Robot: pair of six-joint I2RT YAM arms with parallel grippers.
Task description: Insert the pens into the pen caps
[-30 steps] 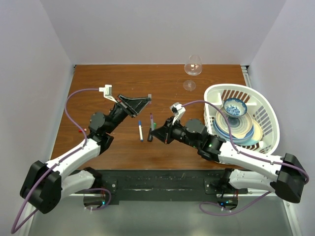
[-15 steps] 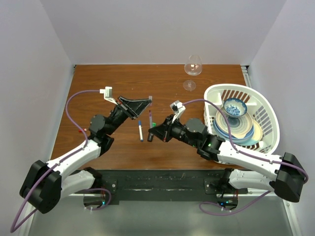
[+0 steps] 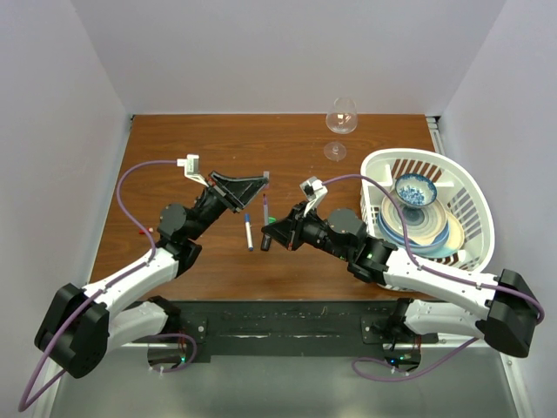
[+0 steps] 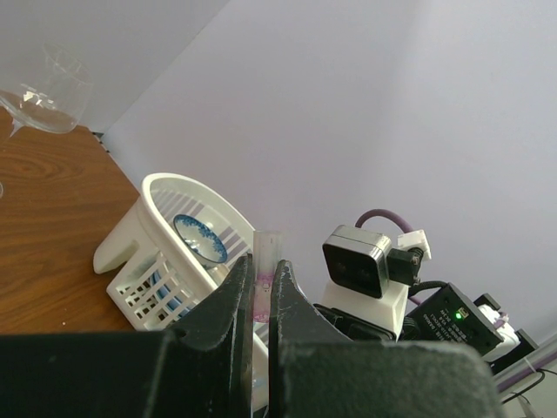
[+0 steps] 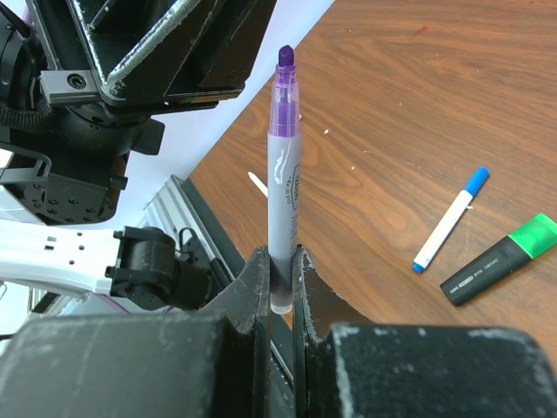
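Right pincer (image 5: 278, 261): closed tightly on the lower end of the purple pen, which stands upright between the two fingers.
Left pincer (image 4: 264, 274): narrow, with a small pale cap pinched between the fingertips, raised above the table.
Purple pen (image 5: 285, 174): pale body with a violet collar and a bare violet tip. The tip points up, close to the dark body of the left pincer, and I cannot tell if they touch.
Pale cap (image 4: 267, 252): clear with a little pink, standing up out of the left fingers. Its lower part is hidden by them.
Blue pen (image 5: 451, 219): white body, blue at both ends, lying flat on the table, apart from both pincers.
Black marker (image 5: 498, 259): thick, with a green end, lying just beside the blue pen but not touching it.
Table (image 3: 174, 148): brown wood.
Basket (image 3: 383, 161): white, on the right side of the table, holding a blue patterned bowl (image 3: 415, 189) and plates.
Wine glass (image 3: 340, 117): upright near the far edge, to the left of the basket.
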